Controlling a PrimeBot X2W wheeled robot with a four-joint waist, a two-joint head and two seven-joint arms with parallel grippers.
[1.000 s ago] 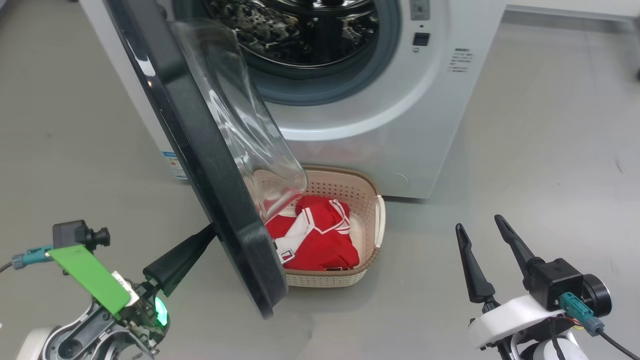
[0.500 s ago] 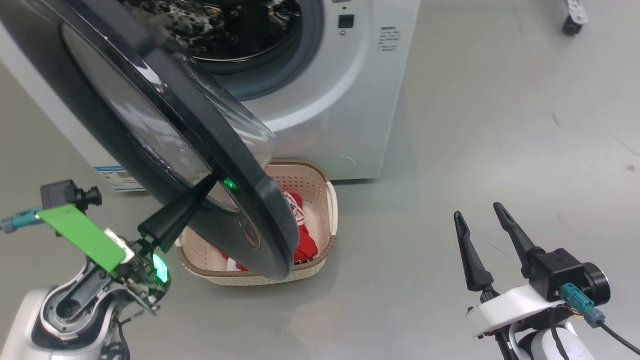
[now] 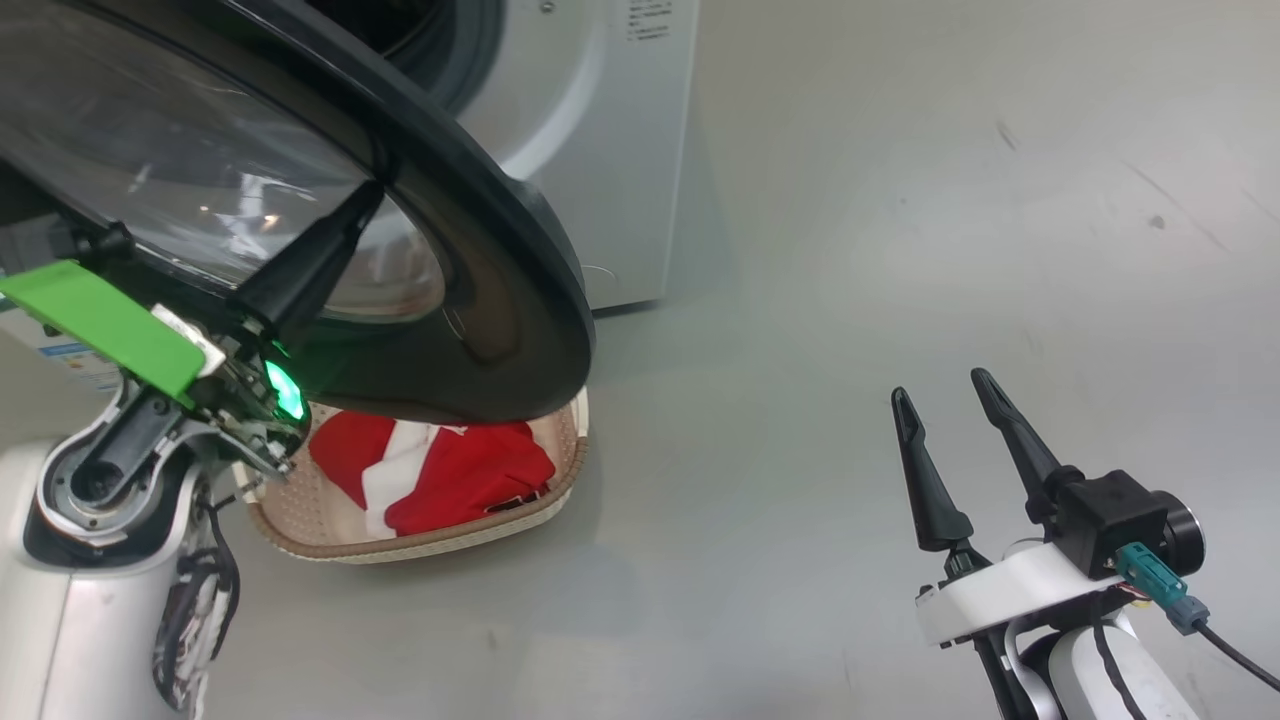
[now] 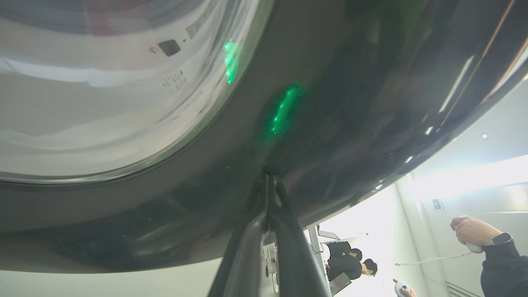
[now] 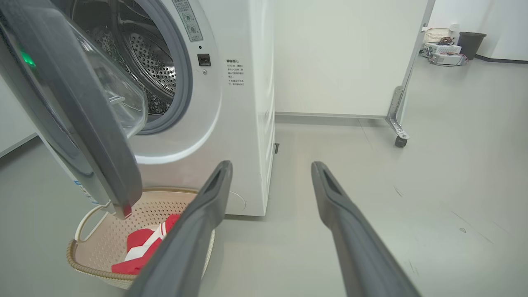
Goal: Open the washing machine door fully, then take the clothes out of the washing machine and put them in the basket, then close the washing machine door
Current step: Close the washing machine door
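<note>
The washing machine (image 5: pixel 243 123) is standing on the grey floor (image 3: pixel 850 250) with the washing machine door (image 3: pixel 480 300) hanging partly open, angled out from the front so that its lower edge is reaching over the basket (image 3: pixel 420 548). The basket is sitting on the floor right at the foot of the machine, and the clothes (image 3: pixel 460 470), red with white trim, are lying bunched inside it. The left gripper (image 3: pixel 372 195) is holding its two dark fingers pressed tight together with nothing between them, and its tip is resting against the door's glossy black outer ring, just beside the glass. The right gripper (image 3: pixel 942 385) is hovering well apart from the machine, off to the right over bare floor, its fingers spreading wide and gripping nothing.
</note>
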